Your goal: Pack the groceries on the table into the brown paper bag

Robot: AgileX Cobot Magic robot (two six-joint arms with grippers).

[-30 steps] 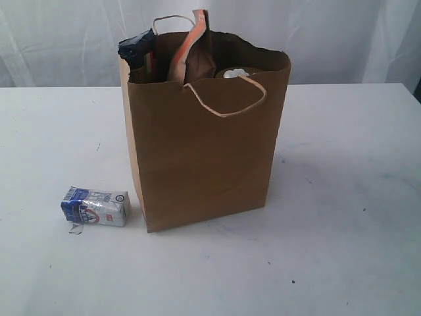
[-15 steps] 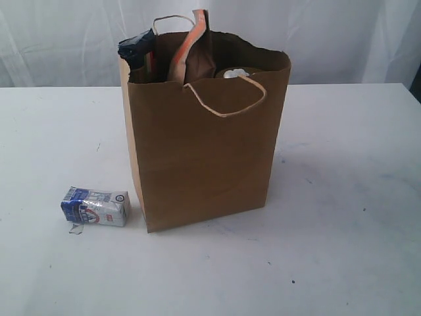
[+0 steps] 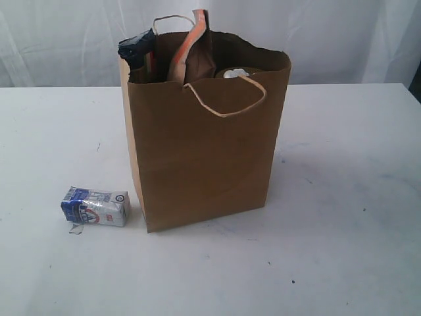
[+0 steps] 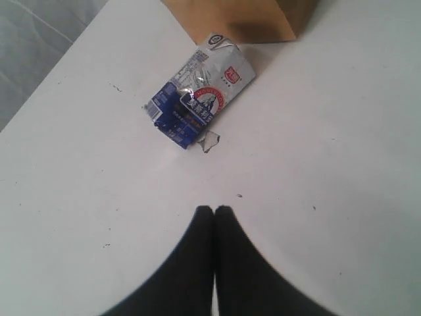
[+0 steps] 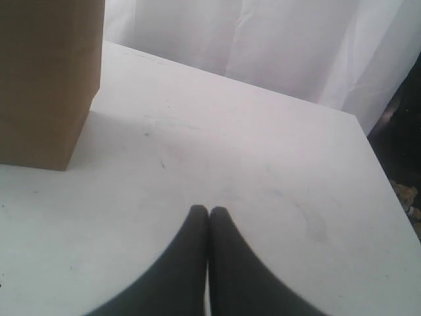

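While both tools hang clenched and empty, here's where we stand. The left tool (image 4: 214,212) has its tips pressed together with nothing between them, and it's poised over bare desk (image 3: 342,197) on the carton's side of the bag. The right tool (image 5: 208,212) is squeezed closed the same way, holding nothing, out on the opposite side of the bag.

Next up, the carton (image 3: 95,207). It's lying flat on its side just beside the bag's lower left corner, with a sliver of desk between them as far as I can tell. It's the only grocery out on the desk.

Then the bag (image 3: 204,158) itself, upright and well stocked. A dark packet (image 3: 137,49) pokes out at its left corner, a pouch (image 3: 194,56) rises above the rim in the middle, and a pale round top (image 3: 233,72) peeks out toward the right. Anything deeper is hidden.

My call: this job is nearly done, with one item to go. The left tool looks best placed, and would need to open, drop onto the carton and lift it over a crowded rim.
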